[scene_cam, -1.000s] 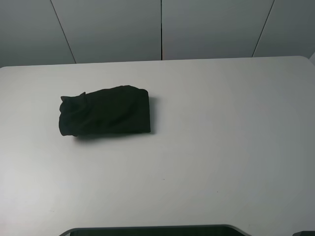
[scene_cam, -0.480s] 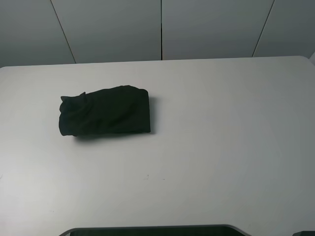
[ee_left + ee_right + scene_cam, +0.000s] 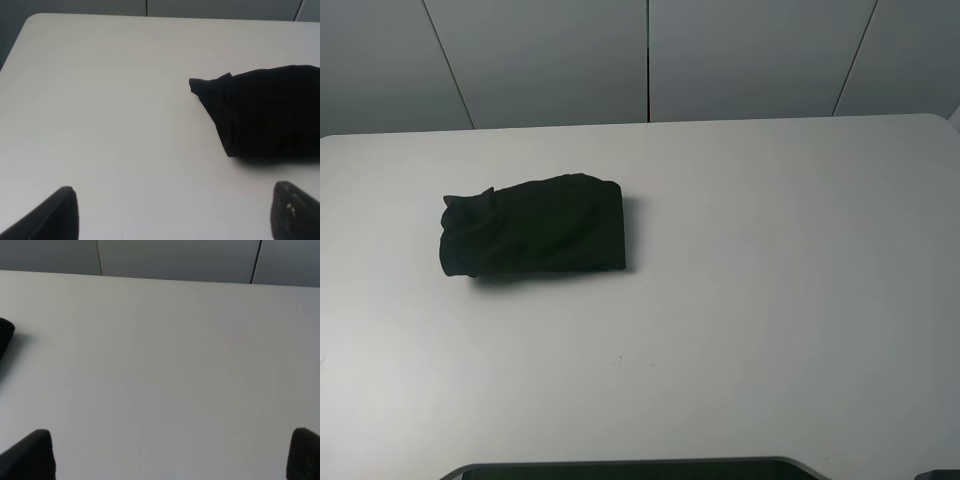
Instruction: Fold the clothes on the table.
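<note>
The clothes (image 3: 533, 237) lie as a compact black folded bundle on the left half of the white table (image 3: 770, 250); no print shows. In the left wrist view the clothes (image 3: 265, 117) lie ahead and to one side of my left gripper (image 3: 175, 210), whose two fingertips stand far apart over bare table, holding nothing. My right gripper (image 3: 172, 452) is likewise open over bare table, with only a black edge of the clothes (image 3: 5, 332) at the frame's border. Neither gripper shows in the exterior high view.
Grey wall panels (image 3: 650, 60) rise behind the table's far edge. A dark curved edge (image 3: 630, 468) runs along the bottom of the exterior high view. Nothing else stands on the table.
</note>
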You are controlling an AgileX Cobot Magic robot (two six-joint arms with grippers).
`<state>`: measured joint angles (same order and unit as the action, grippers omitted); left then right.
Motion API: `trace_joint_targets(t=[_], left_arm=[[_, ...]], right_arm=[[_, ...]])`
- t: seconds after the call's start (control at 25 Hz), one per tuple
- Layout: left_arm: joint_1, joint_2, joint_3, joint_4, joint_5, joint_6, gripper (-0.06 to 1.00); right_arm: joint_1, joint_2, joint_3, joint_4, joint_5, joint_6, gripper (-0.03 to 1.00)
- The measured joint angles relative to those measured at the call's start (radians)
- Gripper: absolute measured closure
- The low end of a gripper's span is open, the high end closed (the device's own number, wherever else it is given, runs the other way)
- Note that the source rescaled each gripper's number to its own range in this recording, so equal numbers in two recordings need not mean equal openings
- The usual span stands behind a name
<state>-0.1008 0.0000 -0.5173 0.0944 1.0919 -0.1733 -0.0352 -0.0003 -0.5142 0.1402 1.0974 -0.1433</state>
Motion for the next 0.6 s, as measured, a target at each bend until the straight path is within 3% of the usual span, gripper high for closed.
trace_joint_targets(t=[0.6], left_arm=[[0.0,0.0,0.0,0.0,0.0,0.004,-0.05]], right_arm=[[0.0,0.0,0.0,0.0,0.0,-0.002,-0.03]])
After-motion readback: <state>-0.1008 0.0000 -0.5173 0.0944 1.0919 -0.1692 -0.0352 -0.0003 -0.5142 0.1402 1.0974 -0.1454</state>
